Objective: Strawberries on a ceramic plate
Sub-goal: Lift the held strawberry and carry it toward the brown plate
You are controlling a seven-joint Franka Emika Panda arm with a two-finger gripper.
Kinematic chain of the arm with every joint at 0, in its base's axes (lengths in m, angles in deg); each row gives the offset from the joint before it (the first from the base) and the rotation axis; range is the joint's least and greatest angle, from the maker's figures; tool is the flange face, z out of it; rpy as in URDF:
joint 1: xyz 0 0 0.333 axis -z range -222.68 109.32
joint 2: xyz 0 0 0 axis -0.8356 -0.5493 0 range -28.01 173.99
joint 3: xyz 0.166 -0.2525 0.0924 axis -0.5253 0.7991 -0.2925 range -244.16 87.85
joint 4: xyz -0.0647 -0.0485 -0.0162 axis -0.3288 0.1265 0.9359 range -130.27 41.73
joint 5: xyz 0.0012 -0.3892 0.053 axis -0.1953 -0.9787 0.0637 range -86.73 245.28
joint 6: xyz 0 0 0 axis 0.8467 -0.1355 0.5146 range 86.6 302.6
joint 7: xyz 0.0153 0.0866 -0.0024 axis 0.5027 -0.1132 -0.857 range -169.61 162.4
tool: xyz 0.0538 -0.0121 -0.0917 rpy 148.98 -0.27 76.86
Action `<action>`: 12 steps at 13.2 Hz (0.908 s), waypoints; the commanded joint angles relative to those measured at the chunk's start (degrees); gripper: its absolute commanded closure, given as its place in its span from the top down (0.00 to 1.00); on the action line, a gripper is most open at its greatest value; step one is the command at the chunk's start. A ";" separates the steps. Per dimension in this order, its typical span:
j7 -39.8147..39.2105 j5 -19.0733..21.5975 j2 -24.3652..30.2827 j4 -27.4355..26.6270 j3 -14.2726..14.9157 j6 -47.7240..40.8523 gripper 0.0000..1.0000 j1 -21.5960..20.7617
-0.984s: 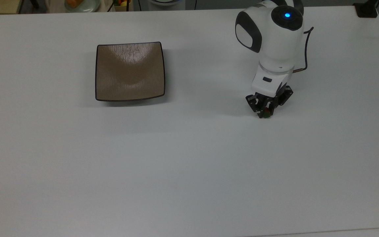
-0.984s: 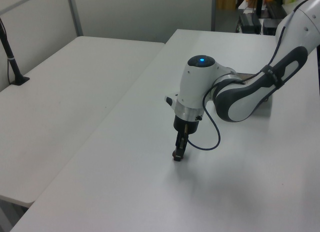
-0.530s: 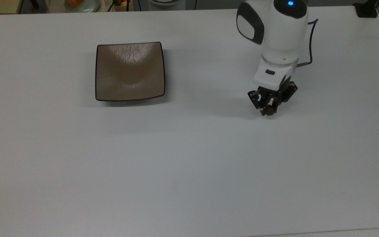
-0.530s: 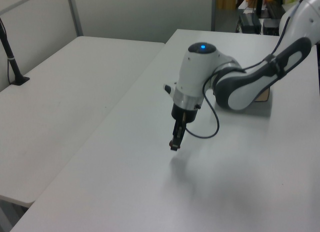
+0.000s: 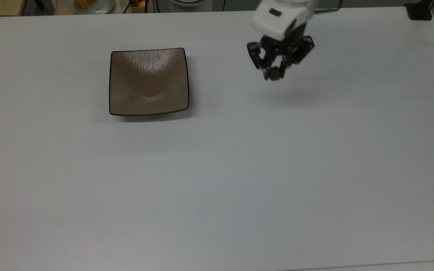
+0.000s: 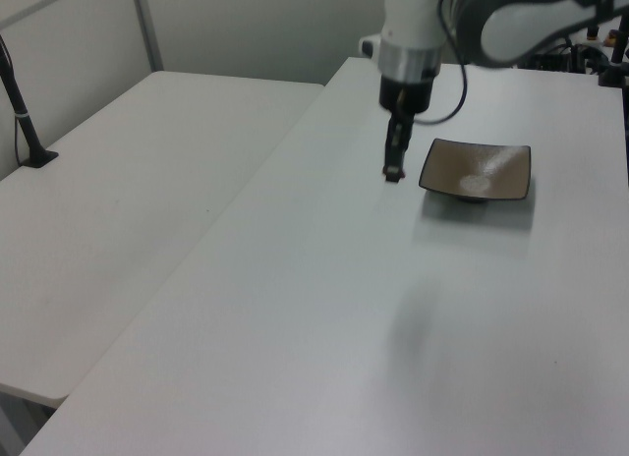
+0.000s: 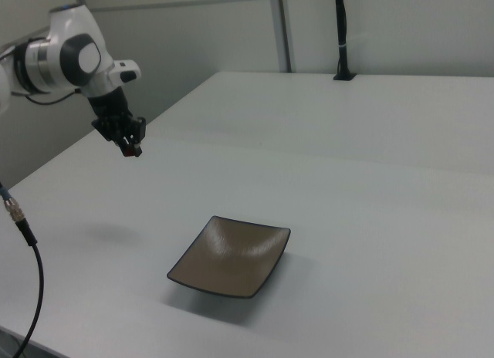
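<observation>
The gripper (image 5: 273, 73) hangs well above the white counter (image 5: 217, 169), its fingers (image 5: 266, 71) pinching the strawberry (image 5: 274, 74), which shows red and green between their tips. In the top view it sits at about three o'clock from the ceramic plate (image 5: 148, 81), well apart from it. The plate rests flat on the counter with nothing in it, and in the right view the gripper (image 7: 133, 150) is up at roughly ten o'clock from the ceramic plate (image 7: 230, 255).

Glossy, faintly streaked ceramic plate (image 5: 148, 81), smooth matt white table (image 5: 217, 180), glossy white plastic arm shell (image 7: 65, 61)
</observation>
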 commanded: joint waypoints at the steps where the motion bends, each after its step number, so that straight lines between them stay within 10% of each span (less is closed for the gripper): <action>1: -8.25 3.40 8.45 -4.02 0.52 -7.73 0.00 3.84; 12: -41.98 5.52 16.21 -10.61 5.09 -20.94 0.00 18.96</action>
